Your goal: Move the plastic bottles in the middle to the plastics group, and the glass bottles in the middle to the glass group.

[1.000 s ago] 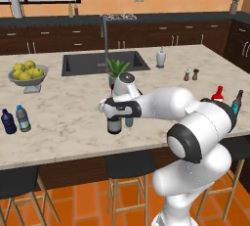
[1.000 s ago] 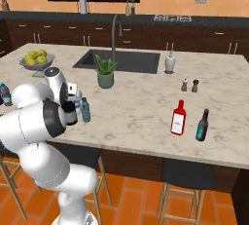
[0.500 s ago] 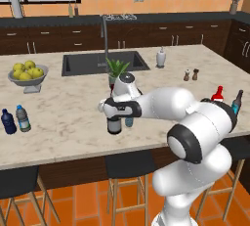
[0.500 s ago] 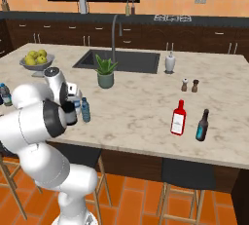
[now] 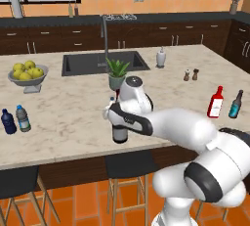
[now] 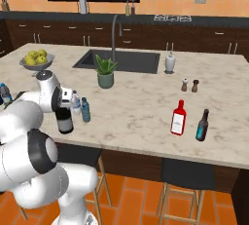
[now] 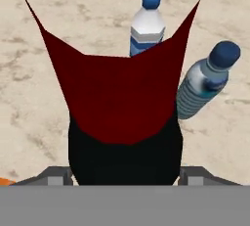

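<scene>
Filling the hand (image 7: 124,173), the wine bottle (image 7: 122,117) sits between its fingers.

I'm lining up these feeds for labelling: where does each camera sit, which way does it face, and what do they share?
Left base view: behind the arm's left, facing the island counter; arm rises lower right.
Right base view: behind its right, same counter; arm lower left.
Hand view: on the hand, looking along the jaws at the wine bottle.
All share that wine bottle; the glass group shows in both base views.
</scene>
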{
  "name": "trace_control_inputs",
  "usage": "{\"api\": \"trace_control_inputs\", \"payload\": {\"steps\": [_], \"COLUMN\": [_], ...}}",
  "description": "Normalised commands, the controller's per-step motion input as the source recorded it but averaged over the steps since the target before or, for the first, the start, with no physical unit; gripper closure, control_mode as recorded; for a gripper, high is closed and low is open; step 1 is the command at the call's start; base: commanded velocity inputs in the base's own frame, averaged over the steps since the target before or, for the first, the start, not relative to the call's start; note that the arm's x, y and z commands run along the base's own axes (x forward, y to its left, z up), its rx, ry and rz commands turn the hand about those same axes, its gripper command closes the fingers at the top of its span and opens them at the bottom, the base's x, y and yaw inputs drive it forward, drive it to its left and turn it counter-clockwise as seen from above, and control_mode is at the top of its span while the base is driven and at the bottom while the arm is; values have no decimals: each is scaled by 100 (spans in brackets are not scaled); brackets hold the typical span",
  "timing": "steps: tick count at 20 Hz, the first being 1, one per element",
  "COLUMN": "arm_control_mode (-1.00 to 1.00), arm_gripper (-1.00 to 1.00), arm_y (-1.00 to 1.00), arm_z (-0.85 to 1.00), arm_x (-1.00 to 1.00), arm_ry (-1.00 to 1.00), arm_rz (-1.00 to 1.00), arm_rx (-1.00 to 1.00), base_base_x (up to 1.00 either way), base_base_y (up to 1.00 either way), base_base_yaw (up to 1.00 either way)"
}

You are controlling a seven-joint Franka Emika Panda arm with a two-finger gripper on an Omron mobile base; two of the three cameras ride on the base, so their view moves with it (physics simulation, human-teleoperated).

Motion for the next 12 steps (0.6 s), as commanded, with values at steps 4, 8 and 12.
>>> {"api": "trace_control_inputs", "payload": {"steps": [4, 8, 12], "arm_control_mode": [-100, -100, -100], "arm_gripper": [100, 100, 100], "arm_y": [-61, -83, -100], "arm_z": [26, 10, 3], "arm_x": [-47, -11, 3], "arm_ry": [5, 8, 1], "arm_rz": [0, 0, 0], "arm_rx": [0, 0, 0], "base_base_x": [0, 0, 0], "base_base_y": [0, 0, 0], "base_base_yaw": [0, 0, 0]}}
